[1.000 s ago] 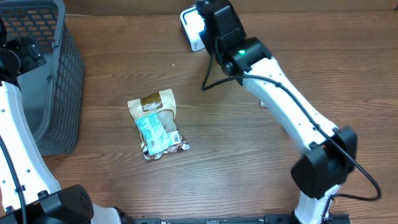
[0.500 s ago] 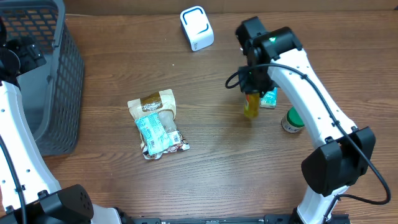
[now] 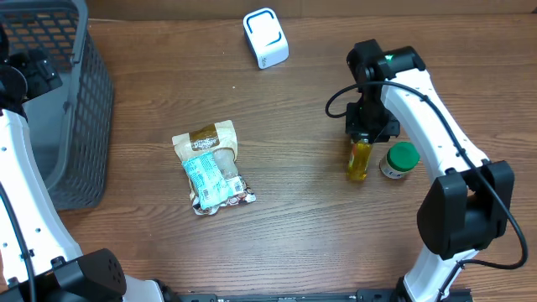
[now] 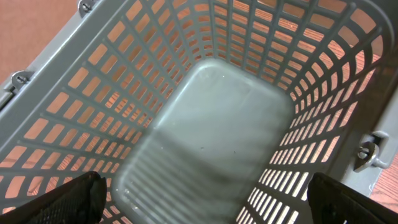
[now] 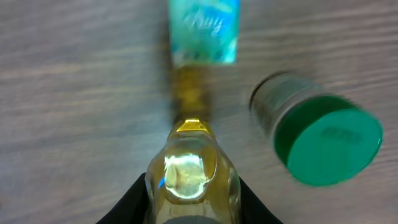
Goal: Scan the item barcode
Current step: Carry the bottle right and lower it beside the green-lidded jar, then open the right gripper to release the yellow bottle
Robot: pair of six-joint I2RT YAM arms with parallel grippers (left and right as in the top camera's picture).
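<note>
Our right arm (image 3: 424, 113) is built of smooth white shell links joined by rounded black joint housings (image 3: 457, 222). A small green light (image 3: 388, 57) glows near its wrist, beside a thin black cable (image 3: 336, 101). Our left arm (image 3: 21, 176) shows the same white shells and black joints.

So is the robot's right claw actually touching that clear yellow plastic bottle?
Touching. The right wrist view shows the right gripper's black fingers pressed against both sides of the yellow bottle.
</note>
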